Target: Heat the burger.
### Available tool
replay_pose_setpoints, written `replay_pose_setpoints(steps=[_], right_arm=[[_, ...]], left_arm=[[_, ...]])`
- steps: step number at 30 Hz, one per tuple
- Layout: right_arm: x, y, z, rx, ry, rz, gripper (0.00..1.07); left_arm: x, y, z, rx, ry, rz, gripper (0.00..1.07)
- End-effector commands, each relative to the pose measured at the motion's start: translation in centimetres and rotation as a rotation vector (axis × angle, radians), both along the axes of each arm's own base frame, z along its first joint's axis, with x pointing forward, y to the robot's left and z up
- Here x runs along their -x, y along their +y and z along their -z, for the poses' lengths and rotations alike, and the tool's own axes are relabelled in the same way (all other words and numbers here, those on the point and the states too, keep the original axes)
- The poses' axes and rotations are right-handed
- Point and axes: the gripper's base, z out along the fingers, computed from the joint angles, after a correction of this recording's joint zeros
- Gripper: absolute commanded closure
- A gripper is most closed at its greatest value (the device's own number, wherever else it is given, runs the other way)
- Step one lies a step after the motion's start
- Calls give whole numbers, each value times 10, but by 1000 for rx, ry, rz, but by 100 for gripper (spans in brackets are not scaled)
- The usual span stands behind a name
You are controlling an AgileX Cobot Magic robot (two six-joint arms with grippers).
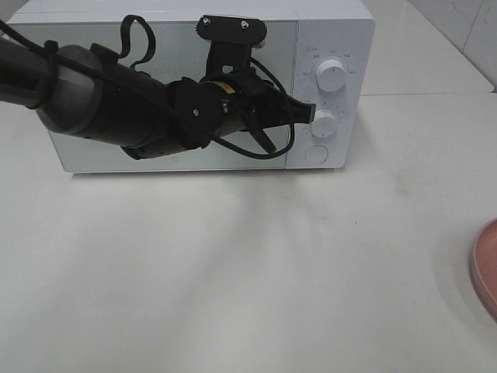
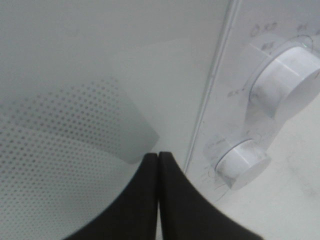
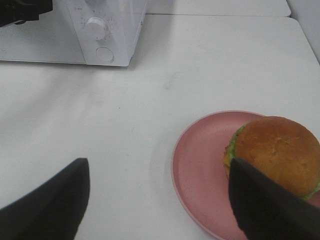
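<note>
- golden-brown domed burger [image 3: 278, 150] is seen on the pink round plate [image 3: 200, 165], probably soft, best held by the bun's sides.
- right gripper [image 3: 160, 200] spread wide; left gripper [image 2: 158, 165] pressed together near the white microwave [image 1: 342, 31].

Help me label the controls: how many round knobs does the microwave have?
2: the upper knob and the lower knob, stacked on the microwave panel. Below them sits a flat round button, no knob.

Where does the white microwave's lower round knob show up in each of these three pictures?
Exterior high: lower round white knob on the white microwave, right panel, at the shut left gripper tip.
Left wrist: lower right, beside the fingertips.
Right wrist: top left.
Shared landmark: the round button under it, not visible from the left wrist.
</note>
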Motion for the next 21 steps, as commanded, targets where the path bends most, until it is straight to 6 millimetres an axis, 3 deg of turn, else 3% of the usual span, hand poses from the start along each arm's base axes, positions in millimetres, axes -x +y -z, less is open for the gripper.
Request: replay_pose_setpoints(steps=[1,5,13,18,21], right_arm=[[3,-1,0,2,-38,2,32],[3,-1,0,2,-38,2,32],[3,-1,0,2,-38,2,32],[3,-1,0,2,-38,2,32],[3,-1,0,2,-38,2,32]], left_arm=[[-19,14,-22,58,-136,-113,107],[-13,10,-27,62,-127,-91,107],[17,13,-33,35,-74,-30,107],[36,19,-30,4,32,26,107],[46,19,-30,-19,136,87,101]])
